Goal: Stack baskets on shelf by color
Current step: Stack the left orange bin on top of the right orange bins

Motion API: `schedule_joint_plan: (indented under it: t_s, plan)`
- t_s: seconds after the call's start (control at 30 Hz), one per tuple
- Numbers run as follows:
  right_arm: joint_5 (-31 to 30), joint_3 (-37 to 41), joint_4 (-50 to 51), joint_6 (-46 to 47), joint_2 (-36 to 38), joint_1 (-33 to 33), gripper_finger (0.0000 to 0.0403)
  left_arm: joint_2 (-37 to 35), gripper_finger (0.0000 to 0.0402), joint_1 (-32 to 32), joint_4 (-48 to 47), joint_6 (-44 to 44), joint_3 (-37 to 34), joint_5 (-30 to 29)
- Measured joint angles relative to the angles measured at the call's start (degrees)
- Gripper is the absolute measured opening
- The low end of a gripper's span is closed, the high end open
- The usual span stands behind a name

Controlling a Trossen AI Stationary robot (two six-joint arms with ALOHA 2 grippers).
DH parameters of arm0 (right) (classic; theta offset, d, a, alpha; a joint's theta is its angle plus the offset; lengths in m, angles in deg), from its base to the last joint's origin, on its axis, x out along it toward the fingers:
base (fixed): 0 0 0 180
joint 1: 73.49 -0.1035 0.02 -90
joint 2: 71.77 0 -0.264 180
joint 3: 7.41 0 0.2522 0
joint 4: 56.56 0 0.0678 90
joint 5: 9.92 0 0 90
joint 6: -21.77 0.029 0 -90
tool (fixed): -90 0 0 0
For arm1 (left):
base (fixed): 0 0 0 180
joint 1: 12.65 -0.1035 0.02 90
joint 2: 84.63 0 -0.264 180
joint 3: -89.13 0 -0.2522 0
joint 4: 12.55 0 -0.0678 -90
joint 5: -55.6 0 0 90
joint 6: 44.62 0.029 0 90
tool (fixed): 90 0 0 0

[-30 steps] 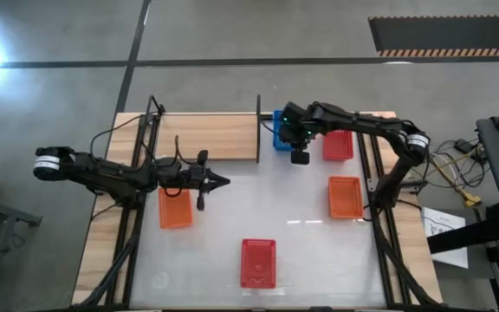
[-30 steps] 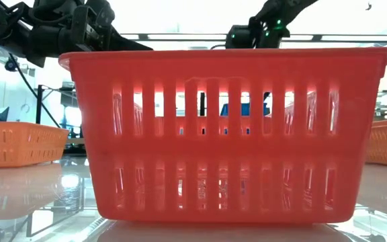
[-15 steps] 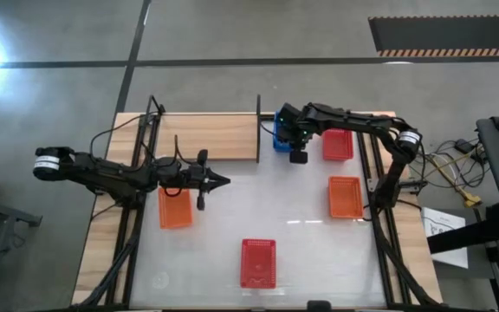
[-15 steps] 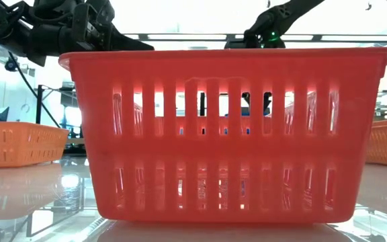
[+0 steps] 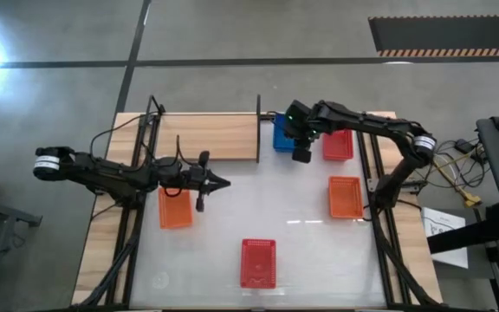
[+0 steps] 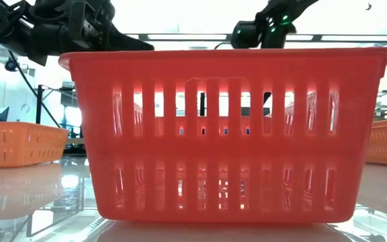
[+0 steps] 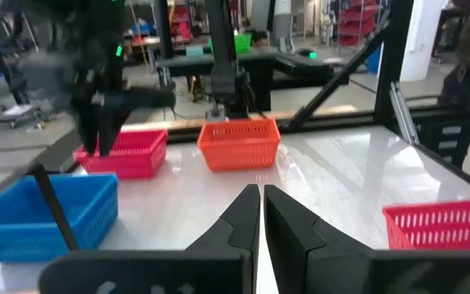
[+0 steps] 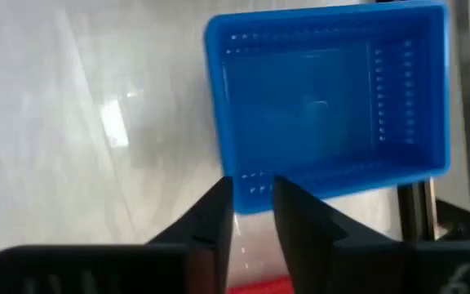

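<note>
baskets (image 6: pixel 227 134): slotted glossy plastic | shelf (image 5: pixel 206 137): matt light wood | tabletop (image 5: pixel 301 217): glossy white

The light-wood shelf (image 5: pixel 208 137) lies flat at the table's 11 o'clock, its thin dark post (image 5: pixel 258 128) upright at the end toward 12, and its board is bare. A blue basket (image 5: pixel 281 133) sits upright just beside that post at 12 o'clock, with a red basket (image 5: pixel 338 145) near it at 1 o'clock. An orange basket (image 5: pixel 346 197) lies at 3 o'clock, another orange basket (image 5: pixel 175 208) at 9 o'clock, and a second red basket (image 5: pixel 258 263) at 6 o'clock, all open side up and well apart.
</note>
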Motion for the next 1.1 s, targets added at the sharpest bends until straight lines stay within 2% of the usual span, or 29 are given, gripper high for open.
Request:
schedule_joint_plan:
  t_s: [0.13, 0.3, 0.47, 0.6, 0.73, 0.83, 0.93, 1.0, 1.1]
  plan:
    - [2.27, 8.31, -10.25, 3.44, 5.9, -2.48, 0.0017, 0.02, 0.0004, 0.0, -0.92, 0.19, 0.0, 0.24]
    - [7.75, 24.35, -32.98, 9.85, 14.52, -8.32, 0.0009, 0.02, 0.0004, 0.06, -0.62, 1.52, 1.47, 0.64]
    - [7.5, 38.6, -53.32, 17.11, 20.67, -16.28, 0.0009, 0.02, 0.0004, 1.94, -7.44, 1.49, 2.98, 1.66]
    - [7.38, 47.15, -67.19, 20.88, 23.15, -22.32, 0.0008, 0.22, 0.0004, 5.75, -13.79, 1.47, 4.33, -3.63]
    - [5.58, 51.53, -72.99, 22.85, 24.28, -26.87, 0.0008, 0.23, 0.0004, 10.9, -24.11, -0.77, 7.12, -10.02]
    - [1.79, 53.19, -74.71, 22.52, 24.37, -29.61, 0.0008, 0.2, 0.0004, 15.2, -37.33, -6.83, 10.5, -12.77]
    - [-0.73, 53.4, -75.16, 21.67, 24.16, -31.11, 0.0008, 0.9, 0.0005, 19.49, -50.03, -12.99, 14.43, -17.97]
    - [-0.76, 53.01, -75.06, 21.96, 24.11, -31.49, 0.0008, 1.37, 0.0013, 22.09, -57.88, -16.66, 17.09, -20.85]
    - [-0.92, 52.02, -75.2, 21.67, 24.11, -31.82, 0.0008, 2.36, 0.0038, 25.04, -67.44, -23.16, 21.92, -21.83]
